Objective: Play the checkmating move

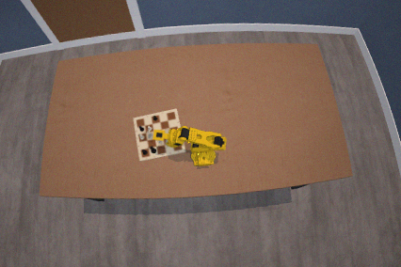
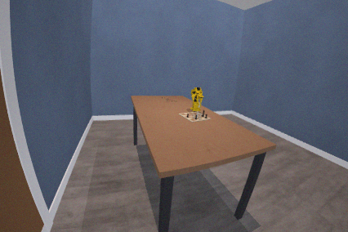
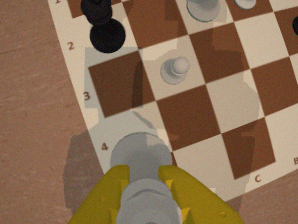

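Overhead, we saw our yellow arm (image 1: 200,137) reaching from its base across the chessboard (image 1: 157,133) on the brown table (image 1: 264,107). From the exterior view the pieces were too small for us to read. At the wrist, our claw (image 3: 148,212) was clenched nearly shut around a white piece (image 3: 147,209), held above the board's edge by the rank-4 label, a white pawn (image 3: 176,67) nearby.

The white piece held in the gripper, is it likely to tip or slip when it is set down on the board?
The white piece looks tall on a round base, so it may tip if released tilted. Its smooth, rounded body could slip between the gripper fingers. It seems rigid, and the chessboard is flat, which should help.
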